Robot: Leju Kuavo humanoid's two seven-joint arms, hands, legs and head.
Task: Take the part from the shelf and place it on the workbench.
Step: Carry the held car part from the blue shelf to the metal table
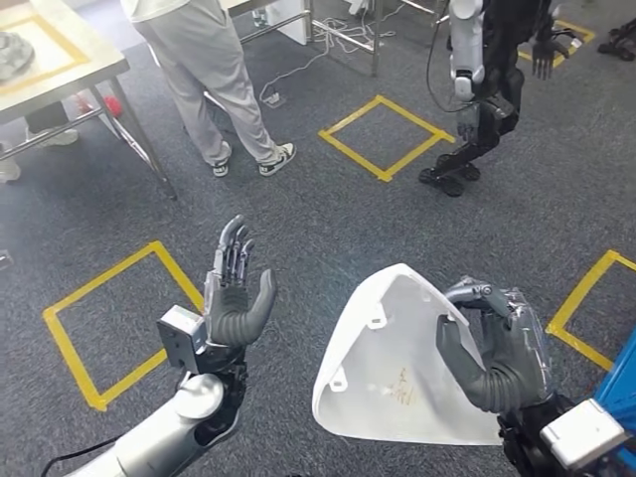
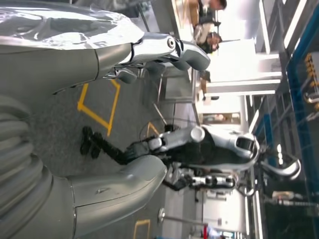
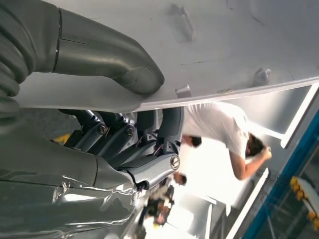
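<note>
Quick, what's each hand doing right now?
Left hand: open, fingers apart, holding nothing.
Right hand: holding the white part by its edge.

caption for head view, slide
Right hand carries white shell part over taped floor; left hand open.

Grey carpet floor (image 1: 315, 229) with yellow tape squares (image 1: 387, 136)

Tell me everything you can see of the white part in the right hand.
The white part is a thin, curved shell, roughly triangular with rounded corners, looking like moulded plastic. Its inner face is towards the camera, with small raised mounting tabs and a faint brownish mark. It hangs above the grey carpet, touching nothing but the right hand, which grips one edge: thumb on the inner face, fingers behind.
</note>
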